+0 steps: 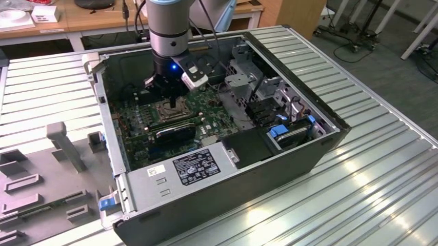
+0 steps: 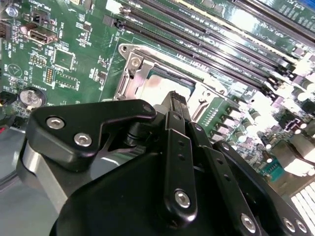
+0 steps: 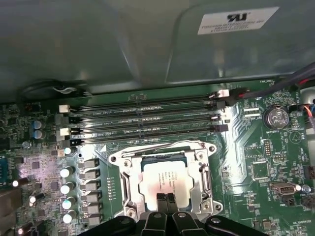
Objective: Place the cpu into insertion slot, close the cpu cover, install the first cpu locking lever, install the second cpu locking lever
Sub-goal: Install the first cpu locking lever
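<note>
I see my gripper (image 3: 166, 200) pinched fully together, fingertips touching each other and holding nothing, set down on the near edge of the chip (image 3: 165, 178); the chip lies flat in its socket (image 3: 166, 181), with the metal cover (image 3: 203, 169) framing it. From the socket, the memory slots (image 3: 147, 118) run across at twelve o'clock in the first wrist view; in the exterior view the arm stands inside the open computer case (image 1: 226, 174), over the green board (image 1: 205, 110).
</note>
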You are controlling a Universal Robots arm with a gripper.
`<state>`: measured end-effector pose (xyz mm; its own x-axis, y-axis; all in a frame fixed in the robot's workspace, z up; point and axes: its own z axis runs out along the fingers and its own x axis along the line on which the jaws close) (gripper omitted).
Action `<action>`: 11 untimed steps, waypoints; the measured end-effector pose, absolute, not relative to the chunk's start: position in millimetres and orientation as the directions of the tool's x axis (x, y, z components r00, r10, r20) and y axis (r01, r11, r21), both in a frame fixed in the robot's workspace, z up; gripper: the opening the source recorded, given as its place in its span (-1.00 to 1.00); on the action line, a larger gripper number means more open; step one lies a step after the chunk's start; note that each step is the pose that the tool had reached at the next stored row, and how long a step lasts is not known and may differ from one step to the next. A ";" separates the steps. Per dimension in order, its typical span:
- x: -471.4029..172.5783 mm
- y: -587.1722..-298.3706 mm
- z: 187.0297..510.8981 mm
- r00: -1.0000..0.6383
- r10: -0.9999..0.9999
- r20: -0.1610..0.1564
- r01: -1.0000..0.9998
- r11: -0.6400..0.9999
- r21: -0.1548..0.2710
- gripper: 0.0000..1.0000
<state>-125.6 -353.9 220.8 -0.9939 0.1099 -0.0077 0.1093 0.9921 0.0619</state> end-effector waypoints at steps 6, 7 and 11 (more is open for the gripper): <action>-125.6 -353.8 226.9 -0.994 0.110 -0.006 0.109 0.992 0.062 -0.79; -125.6 -353.8 226.9 -0.994 0.110 -0.006 0.109 0.992 0.062 -0.79; -125.6 -353.9 227.0 -0.994 0.110 -0.005 0.109 0.992 0.061 -0.79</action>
<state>-125.6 -353.9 227.0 -0.9940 0.1096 -0.0048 0.1091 0.9921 0.0613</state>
